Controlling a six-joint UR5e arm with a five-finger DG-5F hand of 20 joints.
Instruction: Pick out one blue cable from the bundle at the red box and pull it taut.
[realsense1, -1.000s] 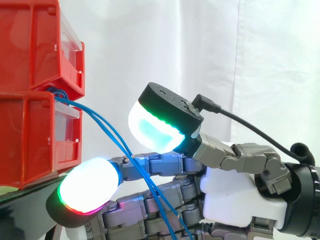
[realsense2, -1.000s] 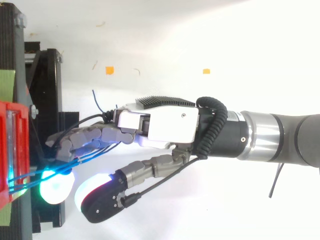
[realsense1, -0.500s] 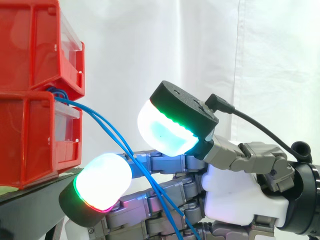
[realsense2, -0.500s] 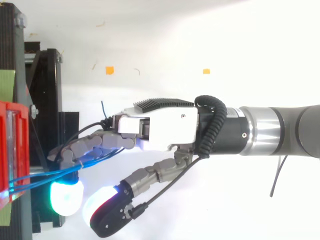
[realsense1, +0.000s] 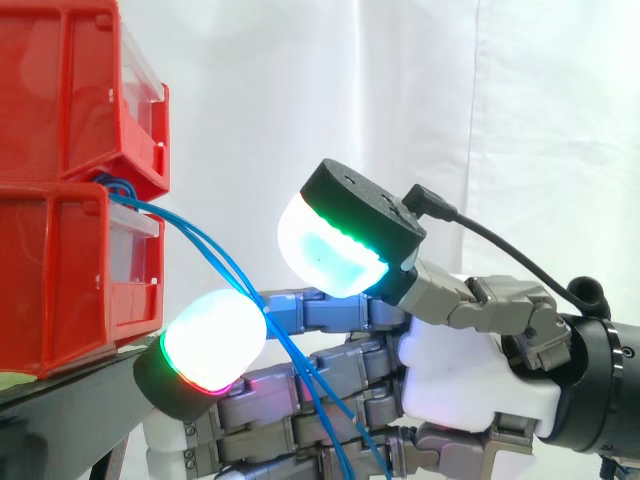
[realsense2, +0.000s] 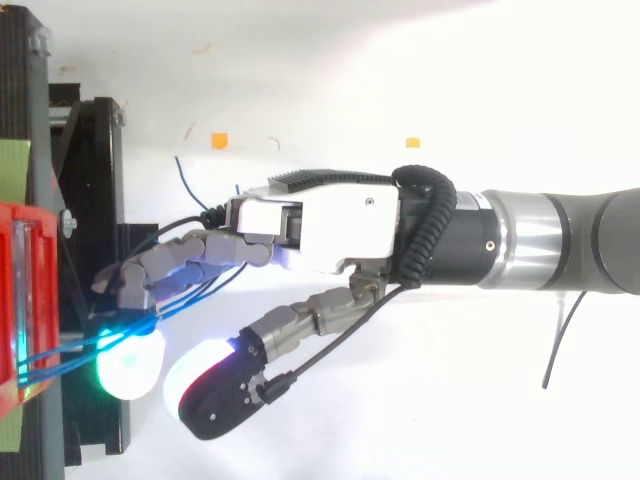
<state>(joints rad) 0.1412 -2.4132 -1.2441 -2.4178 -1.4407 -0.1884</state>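
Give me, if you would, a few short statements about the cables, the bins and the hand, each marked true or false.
1. The blue cables lead out from the stacked red bins. True.
2. In the side view the hand is to the left of the bins. False: it is to their right.
3. The cables at the bins are green. False: they are blue.
4. The hand's fingers stretch roughly straight towards the bins. True.

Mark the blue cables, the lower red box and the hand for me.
blue cables (realsense1: 215, 255): side view, free span between box and hand.
lower red box (realsense1: 70, 280): side view, its red wall.
hand (realsense1: 470, 375): side view, white palm.
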